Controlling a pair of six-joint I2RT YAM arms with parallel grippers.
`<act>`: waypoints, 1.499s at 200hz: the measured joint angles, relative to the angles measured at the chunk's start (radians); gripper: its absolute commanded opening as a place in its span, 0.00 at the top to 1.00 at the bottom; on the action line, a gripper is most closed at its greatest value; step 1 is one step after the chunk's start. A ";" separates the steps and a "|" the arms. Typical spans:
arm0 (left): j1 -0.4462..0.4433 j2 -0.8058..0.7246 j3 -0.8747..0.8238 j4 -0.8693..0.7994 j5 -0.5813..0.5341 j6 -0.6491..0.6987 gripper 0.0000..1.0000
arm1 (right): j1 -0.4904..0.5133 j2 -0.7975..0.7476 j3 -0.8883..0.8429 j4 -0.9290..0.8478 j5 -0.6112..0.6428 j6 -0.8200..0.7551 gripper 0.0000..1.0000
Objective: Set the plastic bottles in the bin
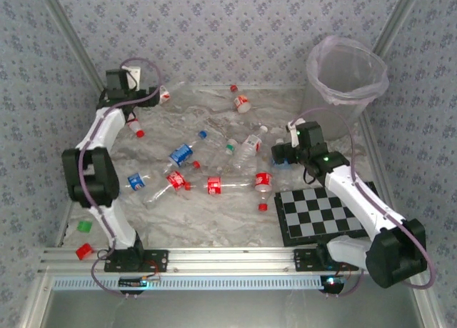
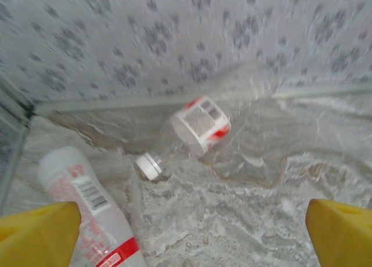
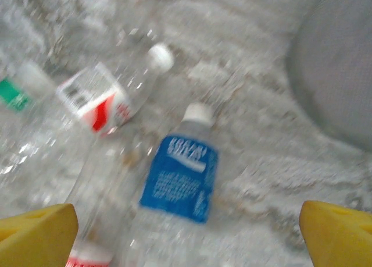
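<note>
The left wrist view is soft with motion: the wallpaper along the top smears into streaks. The left claw has its yellow fingertips cut by the bottom corners. A red-labelled bottle at lower left runs off the bottom edge.

The right wrist view is blurred throughout. The blue-labelled bottle carries unreadable print and its base is cut off at the bottom. The bin is a grey smear clipped at upper right.

From above, the right claw is dark, and its jaws stand open.
</note>
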 measured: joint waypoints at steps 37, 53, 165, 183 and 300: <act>0.000 0.256 0.279 -0.151 0.026 0.032 0.01 | 0.003 -0.032 0.015 -0.098 -0.051 0.015 0.00; 0.005 0.369 0.437 -0.209 0.048 0.027 0.01 | 0.005 -0.039 0.023 -0.118 -0.058 0.019 0.00; 0.018 0.822 1.069 -0.484 0.233 -0.023 0.01 | 0.004 -0.174 0.028 -0.278 0.031 0.049 0.00; 0.011 0.822 1.069 -0.497 0.233 -0.034 0.04 | 0.004 -0.175 0.032 -0.285 0.033 0.058 0.00; -0.121 0.756 0.943 -0.546 0.081 0.021 0.49 | 0.004 -0.348 0.023 -0.339 0.021 0.122 0.00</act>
